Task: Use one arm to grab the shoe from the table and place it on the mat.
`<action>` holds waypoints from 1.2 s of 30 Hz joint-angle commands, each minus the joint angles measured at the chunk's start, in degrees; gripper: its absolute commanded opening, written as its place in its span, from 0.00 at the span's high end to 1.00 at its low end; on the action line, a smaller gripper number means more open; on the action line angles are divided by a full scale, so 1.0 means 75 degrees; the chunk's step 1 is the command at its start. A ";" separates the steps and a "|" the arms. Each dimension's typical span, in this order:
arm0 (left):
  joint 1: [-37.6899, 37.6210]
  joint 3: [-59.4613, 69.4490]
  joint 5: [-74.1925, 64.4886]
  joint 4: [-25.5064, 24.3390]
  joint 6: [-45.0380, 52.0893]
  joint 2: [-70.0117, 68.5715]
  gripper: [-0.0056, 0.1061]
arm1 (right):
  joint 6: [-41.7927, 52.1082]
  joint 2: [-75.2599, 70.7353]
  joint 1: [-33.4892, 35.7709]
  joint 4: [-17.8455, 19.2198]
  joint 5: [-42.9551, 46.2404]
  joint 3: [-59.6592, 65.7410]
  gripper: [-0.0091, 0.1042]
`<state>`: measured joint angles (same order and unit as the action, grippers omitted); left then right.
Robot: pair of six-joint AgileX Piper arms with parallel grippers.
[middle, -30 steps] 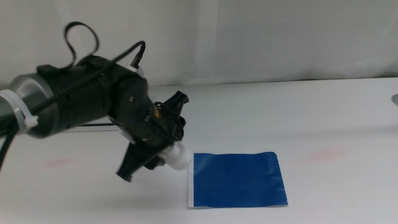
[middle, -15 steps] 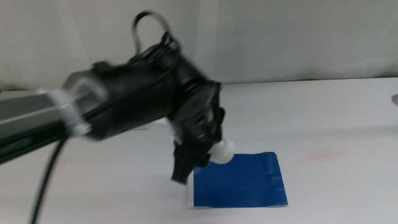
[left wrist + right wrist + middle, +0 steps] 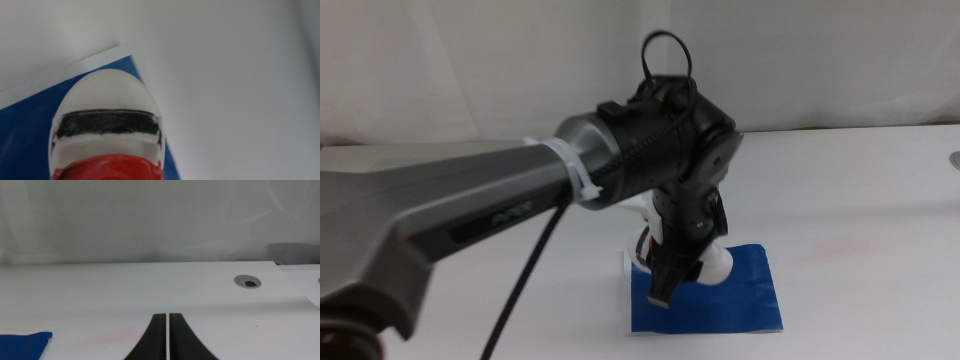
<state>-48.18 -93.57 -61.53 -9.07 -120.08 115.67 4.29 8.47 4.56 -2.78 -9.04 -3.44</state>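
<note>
Since one second ago, the left arm (image 3: 520,190) has carried the shoe (image 3: 705,262) from left of centre to above the mat (image 3: 740,300) at lower centre; left gripper (image 3: 672,270) clamps it, so release remains; right gripper (image 3: 167,335) waits closed above the surface (image 3: 860,200).

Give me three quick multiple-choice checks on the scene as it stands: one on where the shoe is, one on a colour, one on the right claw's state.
1. Where is the shoe?
A. Over the mat
B. On the bare table at the far right
C. Beside the grommet hole

2. What colour is the strap nearest the shoe's toe?
A. Green
B. Black
C. Yellow

3. How does the right claw stand?
A. Wide open
B. Shut on the shoe
C. Shut, holding nothing

Answers:
1. A, the left wrist view shows blue under the toe, with the left claw carrying it.
2. B, a black band crosses behind the white toe.
3. C, its jaws meet with nothing between.
</note>
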 commanded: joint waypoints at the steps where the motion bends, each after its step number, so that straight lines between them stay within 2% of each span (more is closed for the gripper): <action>1: -0.0050 -0.0072 -0.0063 0.0269 -0.0131 0.0200 0.98 | 0.0053 -0.0036 -0.0062 0.0025 0.0117 0.0053 0.94; 5: -0.0064 -0.0072 0.0414 0.0495 -0.0131 0.0547 0.98 | 0.0053 -0.0036 -0.0062 0.0025 0.0117 0.0053 0.94; 36: -0.0047 -0.0072 0.1196 0.0529 -0.0131 0.1569 0.98 | 0.0053 -0.0036 -0.0062 0.0025 0.0117 0.0053 0.94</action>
<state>-48.27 -94.42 -53.51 -5.39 -120.08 125.88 4.33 8.47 4.56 -2.78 -9.04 -3.44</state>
